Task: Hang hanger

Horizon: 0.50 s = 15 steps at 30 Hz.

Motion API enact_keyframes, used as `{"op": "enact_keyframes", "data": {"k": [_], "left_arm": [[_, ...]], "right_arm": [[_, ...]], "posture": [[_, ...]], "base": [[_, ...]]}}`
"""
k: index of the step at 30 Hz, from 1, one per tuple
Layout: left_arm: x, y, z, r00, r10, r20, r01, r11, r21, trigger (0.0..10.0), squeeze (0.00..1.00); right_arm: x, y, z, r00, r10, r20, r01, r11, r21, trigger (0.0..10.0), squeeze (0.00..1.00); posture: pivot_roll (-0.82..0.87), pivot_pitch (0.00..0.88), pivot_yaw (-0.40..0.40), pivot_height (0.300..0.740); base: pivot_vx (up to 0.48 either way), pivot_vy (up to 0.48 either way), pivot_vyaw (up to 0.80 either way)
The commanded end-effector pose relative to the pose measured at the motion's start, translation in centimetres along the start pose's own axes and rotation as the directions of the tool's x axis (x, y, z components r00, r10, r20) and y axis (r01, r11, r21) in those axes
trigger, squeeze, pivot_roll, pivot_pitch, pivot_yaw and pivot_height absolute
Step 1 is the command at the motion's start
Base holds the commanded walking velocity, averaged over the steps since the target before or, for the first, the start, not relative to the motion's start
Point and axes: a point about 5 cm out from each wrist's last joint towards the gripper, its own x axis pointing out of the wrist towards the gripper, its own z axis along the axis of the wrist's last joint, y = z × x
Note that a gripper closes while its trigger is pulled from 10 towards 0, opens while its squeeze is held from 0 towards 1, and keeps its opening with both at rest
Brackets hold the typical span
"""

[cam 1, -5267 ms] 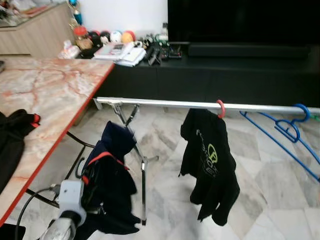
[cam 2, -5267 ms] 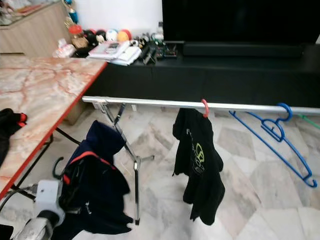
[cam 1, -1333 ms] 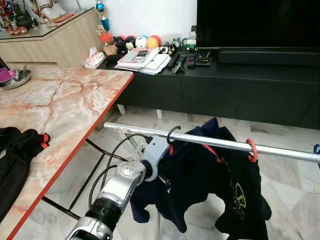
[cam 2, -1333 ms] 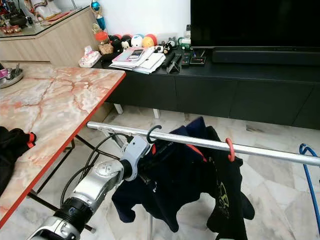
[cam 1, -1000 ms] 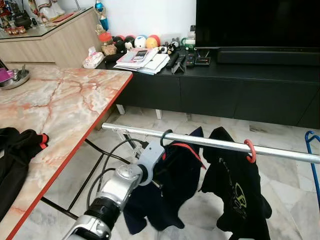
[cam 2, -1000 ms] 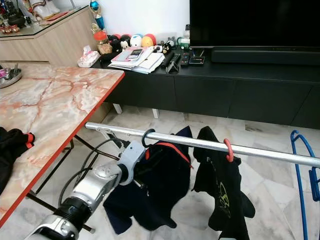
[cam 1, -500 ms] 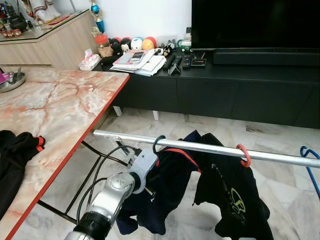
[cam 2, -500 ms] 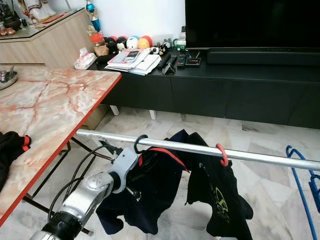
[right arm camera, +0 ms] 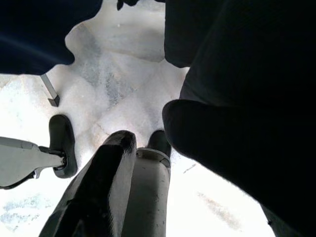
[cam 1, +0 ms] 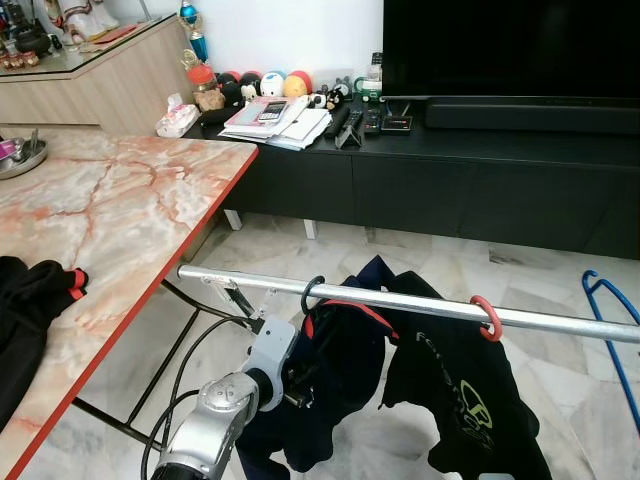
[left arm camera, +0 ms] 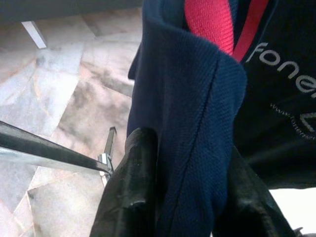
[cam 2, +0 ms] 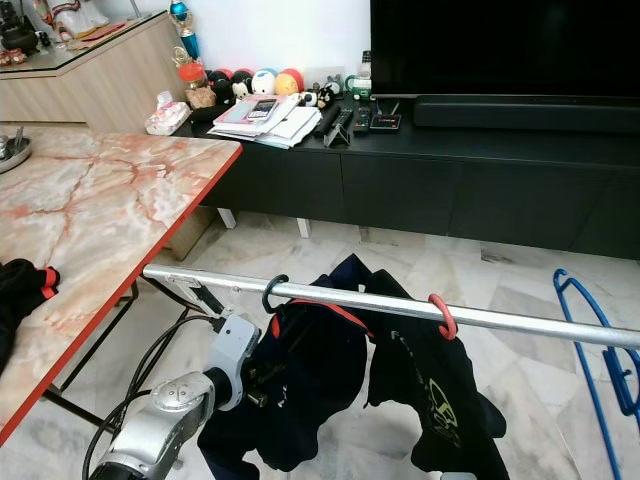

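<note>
— One black hanger hook (cam 1: 312,292) sits over the rail (cam 1: 420,307), left of the black shirt (cam 1: 462,400)?
— Yes; left pincer (left arm camera: 185,197) clamps the navy shirt (cam 1: 335,375). It should open gently, withdrawing downward.

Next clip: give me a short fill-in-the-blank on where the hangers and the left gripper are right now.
1. The navy shirt hangs by a black hook over the metal ____.
2. The black shirt hangs by a ____ hook.
3. The left gripper has its jaws shut on the ____ shirt.

Missing words: rail; red; navy
</note>
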Motion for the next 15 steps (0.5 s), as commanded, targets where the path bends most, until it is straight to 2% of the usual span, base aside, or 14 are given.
{"op": "enact_keyframes", "data": {"k": [1, 5, 12, 14, 15], "left_arm": [[-0.6, 0.4, -0.2, 1.000, 0.023, 0.005, -0.023, 1.000, -0.010, 10.0, 0.74], [-1.1, 0.3, -0.3, 1.000, 0.019, 0.022, -0.019, 0.999, -0.027, 10.0, 0.73], [-5.0, 0.0, -1.8, 0.999, -0.009, 0.040, 0.011, 0.999, -0.049, 10.0, 0.73], [-5.3, -0.1, -1.9, 0.999, -0.013, 0.040, 0.015, 0.998, -0.053, 10.0, 0.73], [-5.9, -0.1, -2.1, 0.999, -0.014, 0.039, 0.017, 0.998, -0.055, 10.0, 0.73]], "right_arm": [[-0.1, 0.3, -0.5, 1.000, 0.009, -0.023, -0.009, 1.000, -0.004, 10.0, 0.00], [-0.1, 0.2, -0.5, 1.000, 0.008, -0.022, -0.008, 1.000, -0.007, 10.0, 0.00], [-0.1, 0.0, -0.5, 1.000, 0.005, -0.025, -0.006, 1.000, -0.014, 10.0, 0.00], [-0.1, 0.0, -0.6, 1.000, 0.005, -0.026, -0.006, 1.000, -0.015, 10.0, 0.00], [-0.1, 0.0, -0.6, 1.000, 0.006, -0.026, -0.006, 1.000, -0.016, 10.0, 0.00]], "posture": [[0.12, 0.098, 0.091, 0.740], [0.11, 0.093, 0.087, 0.740], [0.11, 0.084, 0.079, 0.740], [0.11, 0.084, 0.079, 0.740], [0.12, 0.082, 0.078, 0.740]], "base": [[0.000, 0.000, 0.00], [0.000, 0.000, 0.00], [0.000, 0.000, 0.00], [0.000, 0.000, 0.00], [0.000, 0.000, 0.00]]}}
